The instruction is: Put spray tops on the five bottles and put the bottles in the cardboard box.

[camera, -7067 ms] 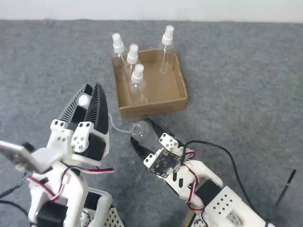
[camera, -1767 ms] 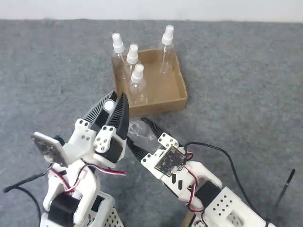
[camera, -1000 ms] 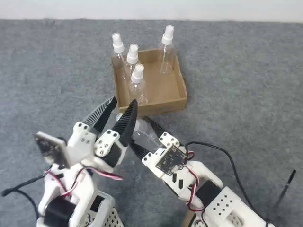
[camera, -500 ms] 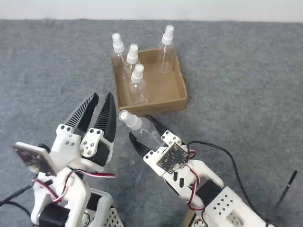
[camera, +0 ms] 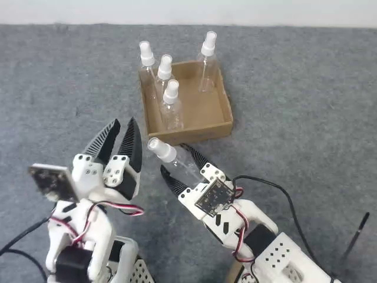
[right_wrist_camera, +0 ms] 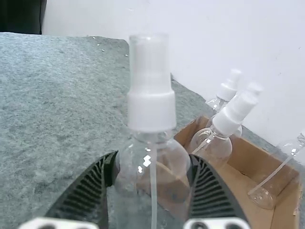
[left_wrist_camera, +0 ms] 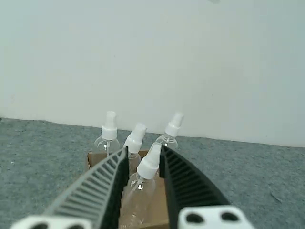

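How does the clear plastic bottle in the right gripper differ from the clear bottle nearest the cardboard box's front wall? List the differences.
The gripped clear plastic bottle is outside the brown cardboard box, before its front wall; the boxed clear bottle stands inside. The right gripper clamps the first; no gripper holds the second. The first leans; the second is upright. Both carry white spray tops.

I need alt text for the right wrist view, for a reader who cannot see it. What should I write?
The right gripper holds a clear plastic bottle with a white spray top between its black jaws. Behind it, on the grey felt table, an open brown cardboard box holds several more capped clear bottles.
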